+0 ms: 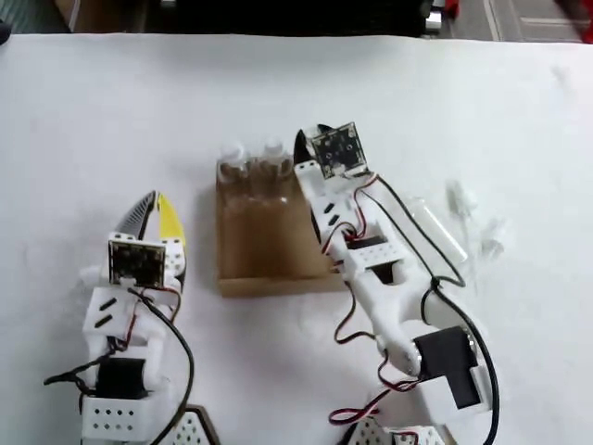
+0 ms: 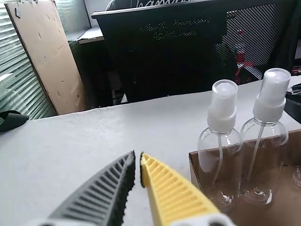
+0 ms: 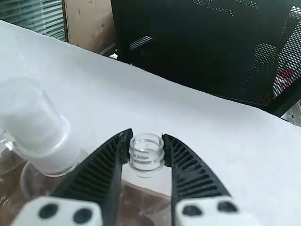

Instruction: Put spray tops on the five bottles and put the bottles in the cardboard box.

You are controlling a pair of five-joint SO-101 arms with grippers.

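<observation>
The left gripper (image 2: pixel 137 165) hovers low over the tabletop (image 1: pixel 111 111), left of the box (image 1: pixel 264 246) and apart from it. Its grey and yellow fingers (image 2: pixel 171 193) are closed tip to tip, with only a thin slit between them, and hold nothing.

The right gripper (image 3: pixel 146 138) is at the box's far right corner. Its black fingers (image 3: pixel 108 165) are clamped on the threaded neck of an uncapped bottle (image 3: pixel 146 155), one finger on each side. The bottle is upright, and its clear body hangs below the fingers over the brown box. Whether its base touches the box floor cannot be told.

Two capped bottles (image 2: pixel 221 141) (image 2: pixel 265 127) stand upright, side by side, against the far wall of the box. Each has a white spray top with its tube running down inside. The one nearer the right gripper stands just beside the held bottle.

To the right of the box, another clear bottle (image 1: pixel 435 227) lies on its side on the tabletop, partly behind the right arm's cables. Beyond it lie what look like two loose spray tops (image 1: pixel 459 197) (image 1: pixel 491 243), near each other.
</observation>
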